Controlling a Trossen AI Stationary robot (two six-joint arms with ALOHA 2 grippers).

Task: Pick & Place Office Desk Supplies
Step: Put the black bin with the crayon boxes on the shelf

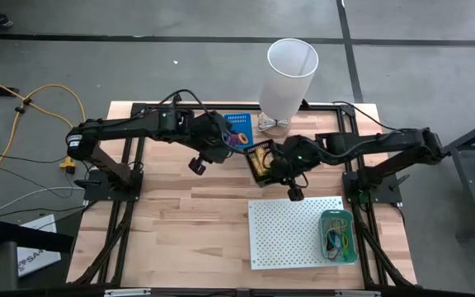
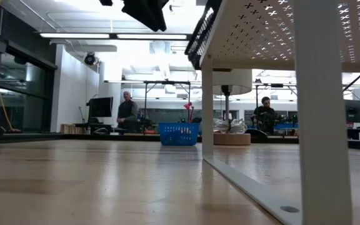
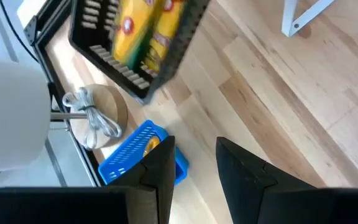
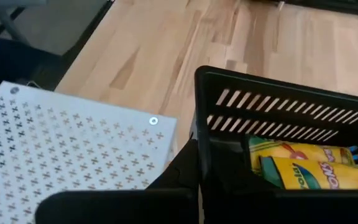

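Black slotted plastic tray (image 1: 260, 160) of yellow crayon packs (image 4: 316, 167), held clear of the wooden worktop (image 1: 180, 223).

Right gripper (image 1: 272, 162): arm reaching in from the right edge, bent at the elbow, fingers clenched on the tray's rim, the tray tilted in the air with the yellow packs inside it. Left gripper (image 1: 221, 144): arm stretched in from the left edge, wrist angled down, fingers (image 3: 160, 171) part-way apart and grasping nothing; a small blue slotted plastic basket (image 1: 237, 125) lies on the worktop just beyond them. Tall lamp with a white tapered shade (image 1: 287, 78) stands farther out from both grippers, at the far edge. White perforated board (image 1: 291, 231) lies nearer than the right gripper, carrying a green tray (image 1: 337, 235) of coloured rubber-band loops (image 1: 333, 241).
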